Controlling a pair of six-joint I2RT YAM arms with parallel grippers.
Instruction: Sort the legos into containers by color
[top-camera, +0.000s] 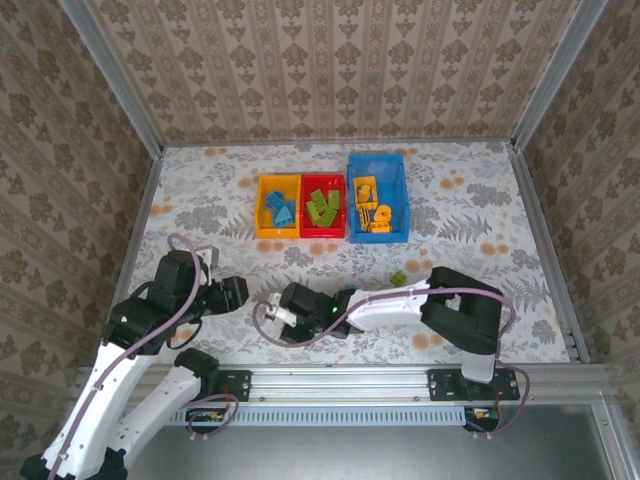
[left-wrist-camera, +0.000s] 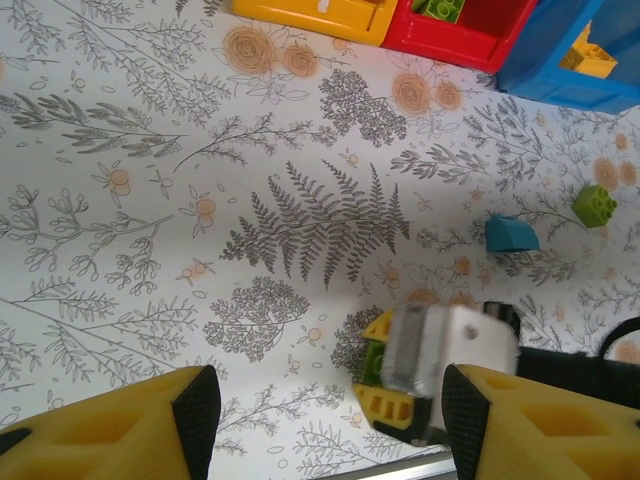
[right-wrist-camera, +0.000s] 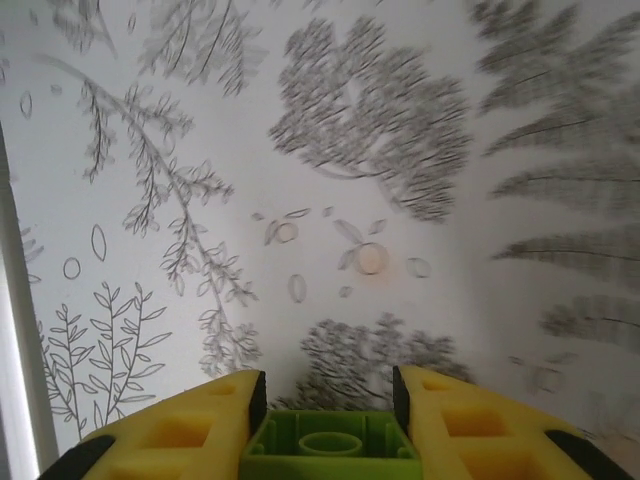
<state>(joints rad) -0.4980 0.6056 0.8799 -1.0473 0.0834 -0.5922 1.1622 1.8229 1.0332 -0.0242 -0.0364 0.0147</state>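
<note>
Gripping state, right pincer (right-wrist-camera: 328, 388): closed on the held green lego (right-wrist-camera: 328, 450), bottom centre of the wrist view, low over the table (right-wrist-camera: 330, 150).
Left pincer (left-wrist-camera: 325, 410): open, empty.
Risk, collision: both pincers sit close together at lower left.
Risk, slip: the lego may twist on lifting.
Yellow bin (top-camera: 278, 234): blue legos.
Red bin (top-camera: 322, 234): green legos.
Blue bin (top-camera: 352, 200): orange-yellow legos.

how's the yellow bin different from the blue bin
The yellow bin is smaller than the blue bin. The yellow bin holds blue bricks; the blue bin holds orange-yellow bricks. Both are open rectangular bins in one row, either side of the red bin.
</note>
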